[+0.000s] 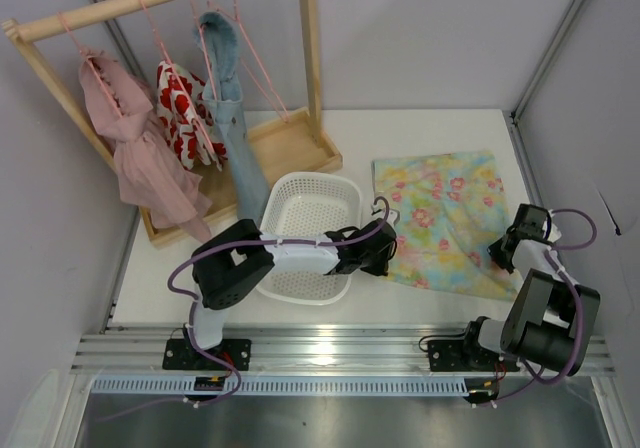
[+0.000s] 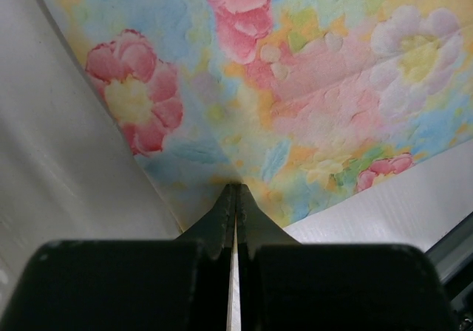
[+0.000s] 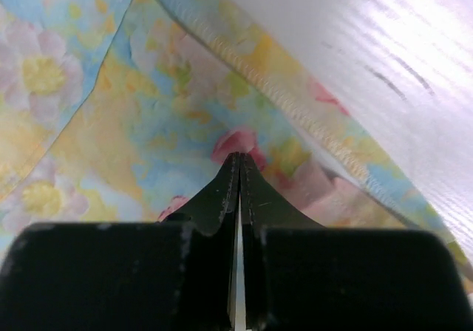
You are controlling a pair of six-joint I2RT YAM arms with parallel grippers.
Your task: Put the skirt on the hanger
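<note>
Pinching a corner of the pale yellow and turquoise flower-printed cloth skirt (image 1: pixel 440 218) between the closed fingers (image 2: pixel 222 213) of the left gripper (image 1: pixel 388 253). Lies flat on the white table (image 1: pixel 420 133) ahead of those fingertips, reaching across to the right gripper (image 1: pixel 498 256). Shows the right fingers (image 3: pixel 255 198) pressed together, tips against the cloth, stitched hem just right of them; cannot tell whether cloth is caught there. Leaves the white plastic mesh basket (image 1: pixel 310 193) just behind the left fingers.
</note>
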